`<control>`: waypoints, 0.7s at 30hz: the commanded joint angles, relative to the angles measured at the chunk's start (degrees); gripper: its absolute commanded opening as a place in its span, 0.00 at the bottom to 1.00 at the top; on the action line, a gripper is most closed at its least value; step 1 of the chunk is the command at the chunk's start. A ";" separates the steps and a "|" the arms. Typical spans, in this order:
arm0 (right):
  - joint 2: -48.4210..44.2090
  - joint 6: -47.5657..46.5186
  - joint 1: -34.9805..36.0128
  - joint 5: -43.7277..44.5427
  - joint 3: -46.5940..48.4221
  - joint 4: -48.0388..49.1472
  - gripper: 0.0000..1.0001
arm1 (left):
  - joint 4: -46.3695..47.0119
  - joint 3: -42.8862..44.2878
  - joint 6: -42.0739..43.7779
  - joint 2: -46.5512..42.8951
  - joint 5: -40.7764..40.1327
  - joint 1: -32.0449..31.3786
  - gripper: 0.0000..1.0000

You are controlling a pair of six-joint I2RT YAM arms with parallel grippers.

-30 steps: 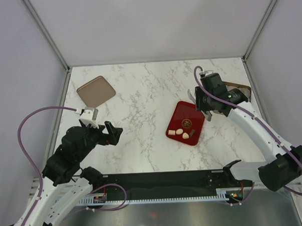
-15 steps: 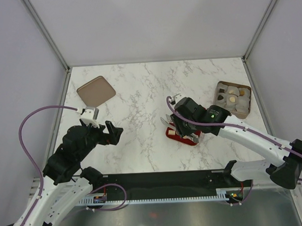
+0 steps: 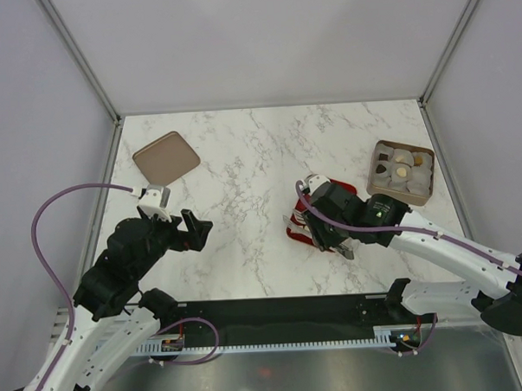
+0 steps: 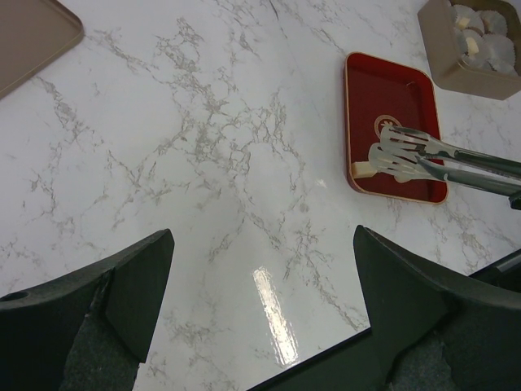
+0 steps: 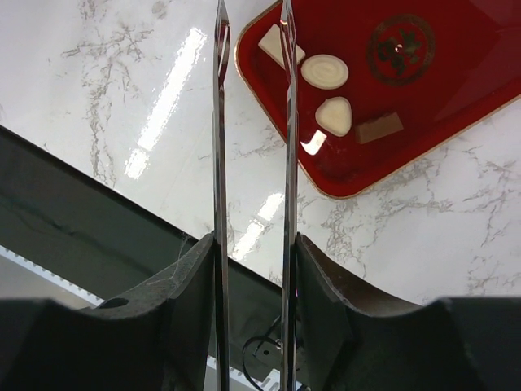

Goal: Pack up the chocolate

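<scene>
The red tray (image 5: 423, 90) holds a cream rectangular chocolate (image 5: 275, 42), a round cream one (image 5: 324, 72), a heart-like cream one (image 5: 334, 116) and a tan rectangular one (image 5: 378, 128). My right gripper (image 5: 252, 244) is shut on metal tongs (image 5: 286, 163). The tongs are slightly parted and their tips hover over the tray's edge by the rectangular cream piece. In the top view the right gripper (image 3: 325, 227) covers most of the tray (image 3: 296, 235). My left gripper (image 3: 193, 231) is open and empty, well left of the tray; the left wrist view (image 4: 262, 244) shows the same.
A brown box (image 3: 402, 172) with several chocolates in it stands at the right back. A brown lid (image 3: 166, 157) lies at the far left. The table's near edge and a black rail are just below the tray.
My right arm has swung with the tongs from beside the brown box down over the red tray, then shifted slightly nearer. The left arm has not moved.
</scene>
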 commanded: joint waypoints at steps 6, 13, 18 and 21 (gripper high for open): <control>-0.42 -0.68 0.17 5.07 1.24 -4.35 0.49 | 0.51 0.03 -1.41 -0.96 -1.43 -0.38 1.00; 1.08 -2.70 0.25 2.96 -0.25 -4.26 0.49 | 0.42 0.03 -1.41 -0.86 -1.43 -0.56 1.00; 2.04 -3.32 0.25 2.96 -0.87 -3.12 0.50 | 0.42 0.03 -1.32 -1.04 -1.69 -0.65 1.00; 3.18 -3.67 0.25 2.87 -0.60 -2.51 0.50 | 0.42 0.03 -1.41 -1.04 -1.78 -0.73 1.00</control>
